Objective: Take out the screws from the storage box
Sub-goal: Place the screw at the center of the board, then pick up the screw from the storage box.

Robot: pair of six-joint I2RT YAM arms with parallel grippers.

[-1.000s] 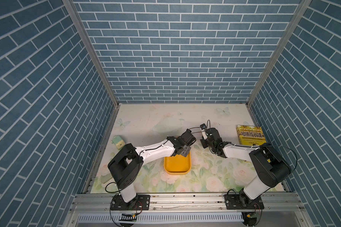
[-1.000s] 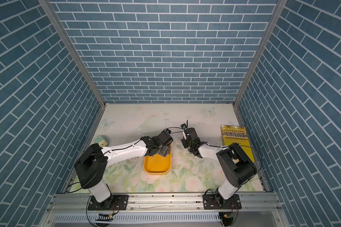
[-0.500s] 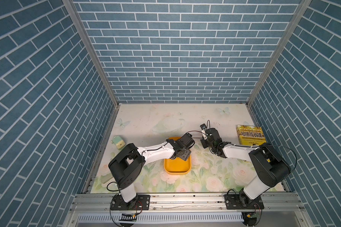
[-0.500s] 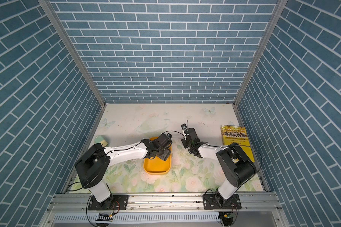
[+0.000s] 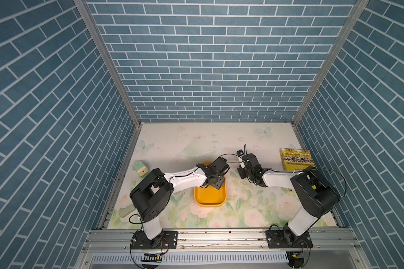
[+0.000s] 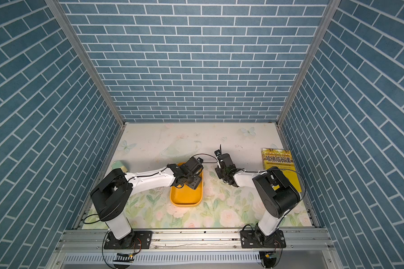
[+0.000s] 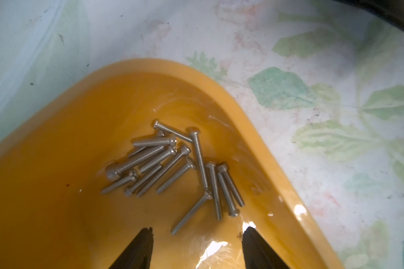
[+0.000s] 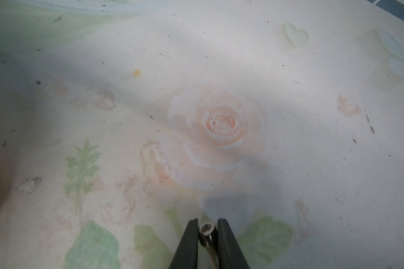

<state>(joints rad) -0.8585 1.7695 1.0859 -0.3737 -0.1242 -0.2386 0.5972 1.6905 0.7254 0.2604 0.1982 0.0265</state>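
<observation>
The storage box (image 5: 210,196) lay on the floral mat (image 5: 173,144) between the 2 arms. Its long axis ran from the front rail (image 5: 219,235) toward the back wall (image 5: 208,69).

In both top views the left wrist (image 5: 216,172) covered the far end of the box and hid the screws. Only the left wrist view showed them. The screws (image 7: 173,167) lay flat in a loose heap in 1 rounded corner of the box. Their long axes were mixed: 1 group ran roughly parallel on a slant and a 2nd group crossed that direction.

The left gripper (image 7: 197,230) hung inside the box with its fingers spread wide and gripped nothing. The plain end of 1 of the screws reached between the fingertips without touching either.

The right gripper (image 8: 207,221) was over bare mat beside the box, apart from its wall. It pinched 1 screw (image 8: 205,229), with the long axis along the fingers and the socket head at the fingertips.

A yellow book (image 5: 296,159) and a pencil sharpener (image 5: 140,168) lay well apart at opposite mat edges.
</observation>
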